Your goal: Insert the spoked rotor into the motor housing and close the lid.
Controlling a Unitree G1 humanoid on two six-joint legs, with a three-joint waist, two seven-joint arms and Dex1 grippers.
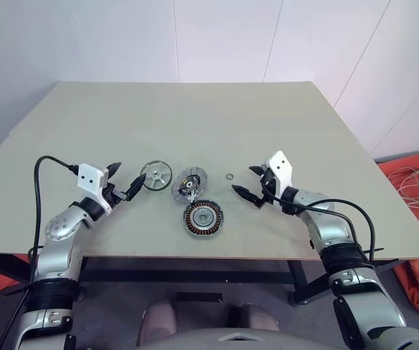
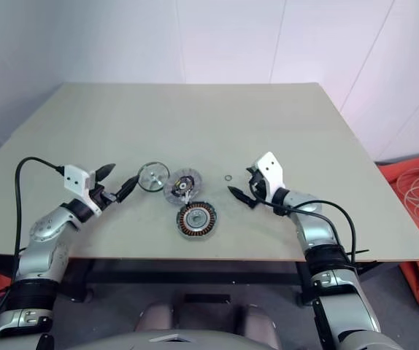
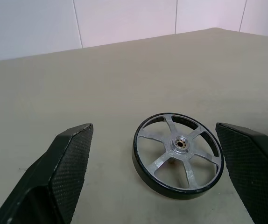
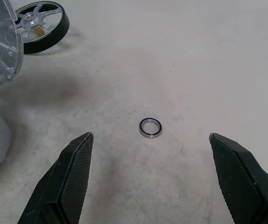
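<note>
A broad beige table (image 1: 195, 117) carries every part near its front edge. The motor housing (image 1: 203, 218), a round flat disc with copper windings around a silver hub, lies nearest the front; just behind it sits the lid (image 1: 189, 183), a like-sized disc with a dark segmented ring. To their left lies the spoked rotor (image 3: 178, 156), a small dark-rimmed silver wheel, before the left gripper (image 1: 125, 181), jaws wide open. The right gripper (image 1: 249, 182), jaws also spread and empty, faces a tiny loose metal ring (image 4: 151, 127).
</note>
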